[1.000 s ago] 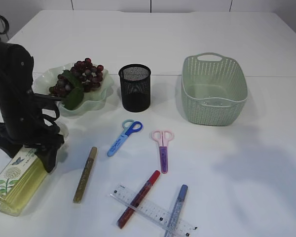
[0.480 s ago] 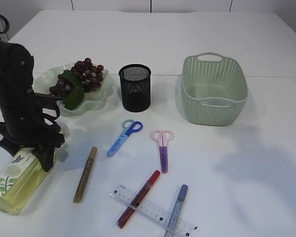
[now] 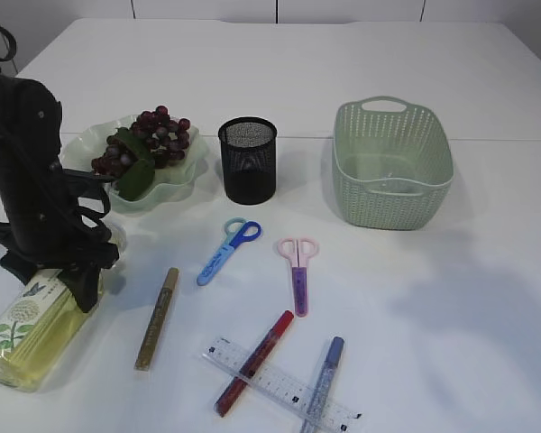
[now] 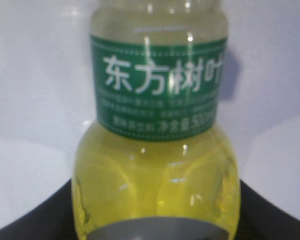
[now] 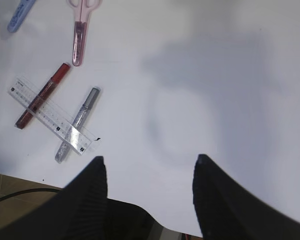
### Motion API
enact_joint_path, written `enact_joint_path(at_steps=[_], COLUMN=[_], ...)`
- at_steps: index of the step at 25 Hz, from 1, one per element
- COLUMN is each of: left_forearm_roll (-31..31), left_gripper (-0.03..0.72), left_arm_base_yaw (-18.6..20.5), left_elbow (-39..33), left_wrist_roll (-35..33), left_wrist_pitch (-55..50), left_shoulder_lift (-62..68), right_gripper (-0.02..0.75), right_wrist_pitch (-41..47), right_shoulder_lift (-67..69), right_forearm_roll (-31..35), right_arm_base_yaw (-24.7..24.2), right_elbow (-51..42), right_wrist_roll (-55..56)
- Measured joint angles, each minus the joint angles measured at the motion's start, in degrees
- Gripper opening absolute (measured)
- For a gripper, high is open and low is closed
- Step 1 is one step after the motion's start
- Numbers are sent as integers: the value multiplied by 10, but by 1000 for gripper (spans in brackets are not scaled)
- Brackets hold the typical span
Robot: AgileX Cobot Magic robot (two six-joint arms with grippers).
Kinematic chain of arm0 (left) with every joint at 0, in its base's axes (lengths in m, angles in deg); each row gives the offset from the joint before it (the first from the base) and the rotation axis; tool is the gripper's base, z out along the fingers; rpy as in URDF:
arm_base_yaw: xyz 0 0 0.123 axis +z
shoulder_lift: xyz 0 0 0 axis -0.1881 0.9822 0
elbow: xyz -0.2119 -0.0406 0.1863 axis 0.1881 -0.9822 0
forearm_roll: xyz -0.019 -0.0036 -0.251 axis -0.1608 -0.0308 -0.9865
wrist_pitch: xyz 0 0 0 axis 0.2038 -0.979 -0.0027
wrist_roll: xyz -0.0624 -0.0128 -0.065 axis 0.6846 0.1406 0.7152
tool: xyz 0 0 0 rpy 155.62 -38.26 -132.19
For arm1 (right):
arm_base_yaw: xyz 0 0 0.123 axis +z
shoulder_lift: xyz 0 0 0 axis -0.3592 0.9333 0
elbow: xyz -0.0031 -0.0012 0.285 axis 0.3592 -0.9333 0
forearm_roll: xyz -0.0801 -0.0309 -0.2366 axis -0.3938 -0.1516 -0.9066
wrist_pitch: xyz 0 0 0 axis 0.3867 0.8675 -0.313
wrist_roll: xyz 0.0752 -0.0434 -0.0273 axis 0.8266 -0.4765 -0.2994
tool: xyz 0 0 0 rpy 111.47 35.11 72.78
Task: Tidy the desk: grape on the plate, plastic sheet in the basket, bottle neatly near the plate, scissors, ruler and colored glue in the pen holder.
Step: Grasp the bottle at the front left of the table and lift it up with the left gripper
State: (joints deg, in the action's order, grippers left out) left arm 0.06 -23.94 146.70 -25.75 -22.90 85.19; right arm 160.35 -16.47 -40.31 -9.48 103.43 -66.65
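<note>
Open desk on the right, clutter on the left and front

The white desk (image 3: 451, 307) lies bare right of the pink-handled scissors (image 3: 297, 267) (below the pale green woven basket (image 3: 392, 162)); the clear ruler (image 3: 279, 383) crossing red and silver glue pens blocks the front, and the black mesh pen holder (image 3: 247, 160) stands beside the wavy green plate (image 3: 176, 185).

A yellow liquid is seen in the bottle (image 4: 155, 170), which is banded by a green label with white characters. Dark red grapes (image 3: 153, 135) are shown on a pale green plate (image 3: 176, 176). The pen holder (image 3: 247, 161) is black mesh; the basket (image 3: 392, 167) is sage green lattice. The desk (image 3: 433, 307) is white.
</note>
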Motion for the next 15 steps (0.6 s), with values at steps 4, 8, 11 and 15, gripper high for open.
enact_joint_path(at_steps=[4,8,11,15], left_forearm_roll=[-1,-13,-25,-33], left_gripper=[432,430,430,430], left_arm_base_yaw=[0,0,0,0], left_elbow=[0,-20,-66,-128], left_wrist_roll=[20,37,41,43], left_wrist_pitch=[6,41,71,111], left_shoulder_lift=[-5,-26,-56,-114], right_gripper=[437,437,437,437], right_wrist_pitch=[0,0,0,0], right_shoulder_lift=[0,0,0,0], right_forearm_roll=[0,0,0,0], right_arm_base_yaw=[0,0,0,0], right_elbow=[0,0,0,0], right_wrist_roll=[0,0,0,-1])
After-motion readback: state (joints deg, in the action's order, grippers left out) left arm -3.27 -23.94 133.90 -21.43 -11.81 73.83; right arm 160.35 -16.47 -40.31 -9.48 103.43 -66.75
